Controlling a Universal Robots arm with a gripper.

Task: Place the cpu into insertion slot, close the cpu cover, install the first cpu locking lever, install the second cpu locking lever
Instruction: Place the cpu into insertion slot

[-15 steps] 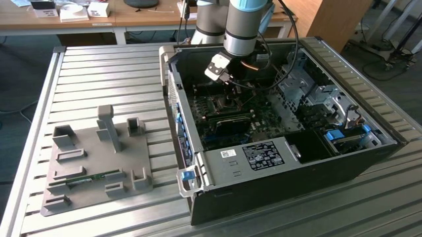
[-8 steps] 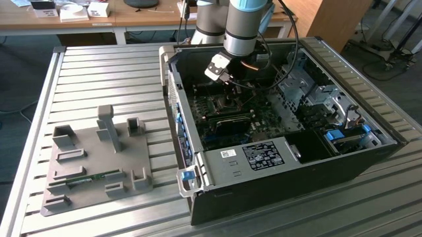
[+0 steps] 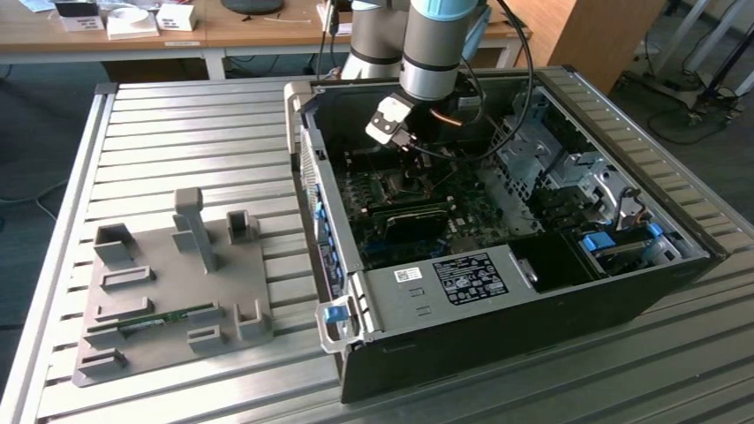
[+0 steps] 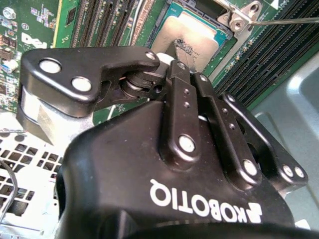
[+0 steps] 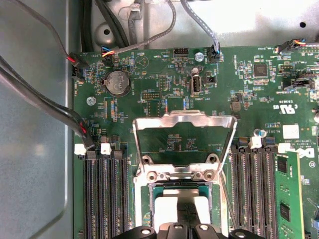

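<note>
One cpu (image 4: 197, 25) sat in the slot (image 5: 141, 196), cover (image 5: 184, 118) raised.
Gripper (image 4: 180, 50) was clenched on nothing, its tips at the cpu's top directly beneath; the cover stood hinged open just beyond the tips.

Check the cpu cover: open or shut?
Open. In the first wrist view the cpu cover is swung back from its hinge, green board showing through its window; the cpu lies uncovered.
</note>
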